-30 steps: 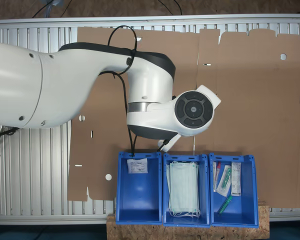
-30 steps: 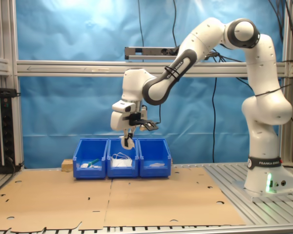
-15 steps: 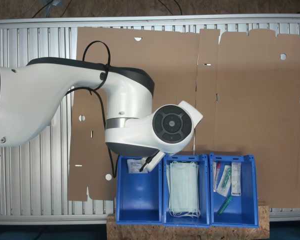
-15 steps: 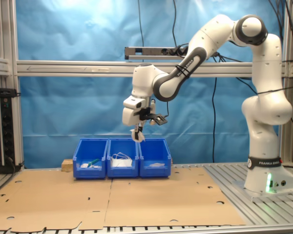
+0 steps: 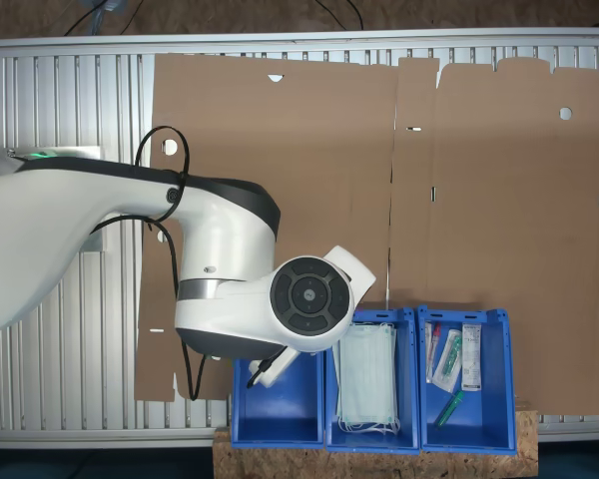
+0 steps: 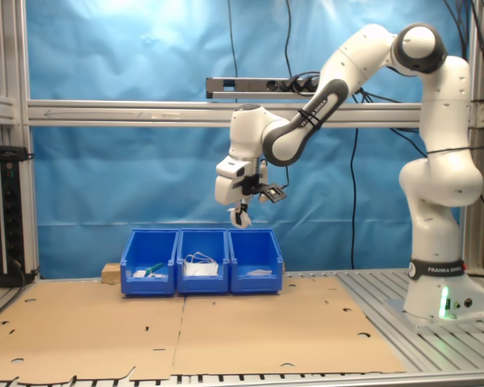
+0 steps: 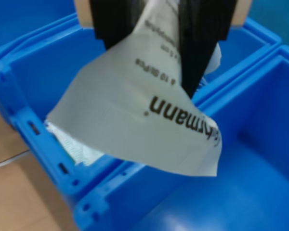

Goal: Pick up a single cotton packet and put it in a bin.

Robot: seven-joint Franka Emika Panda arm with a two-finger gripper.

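My gripper [image 6: 240, 216] is shut on a cotton packet [image 7: 144, 110], a flat white sealed packet with dark print. It dangles from the black fingers [image 7: 198, 53] in the wrist view. In the second exterior view the gripper hangs well above the blue bin [image 6: 256, 260] at the second exterior view's right, which has white packets lying in it. The packet [image 6: 239, 220] shows there as a small white scrap at the fingertips. In the first exterior view the arm's wrist [image 5: 304, 297] covers much of that same bin [image 5: 280, 417].
Three blue bins stand side by side on a wooden block at the table's edge. The middle bin [image 5: 329, 399] has pale green masks [image 5: 367, 379] in it, and the other end bin [image 5: 499, 409] contains syringes and strip packets. Brown cardboard [image 6: 226, 322] covers the table. The robot base [image 6: 436, 298] stands at the second exterior view's right.
The gripper has carried the packet toward the second exterior view's right, from over the middle bin to over the end bin, and has risen slightly. It stays shut on the packet.
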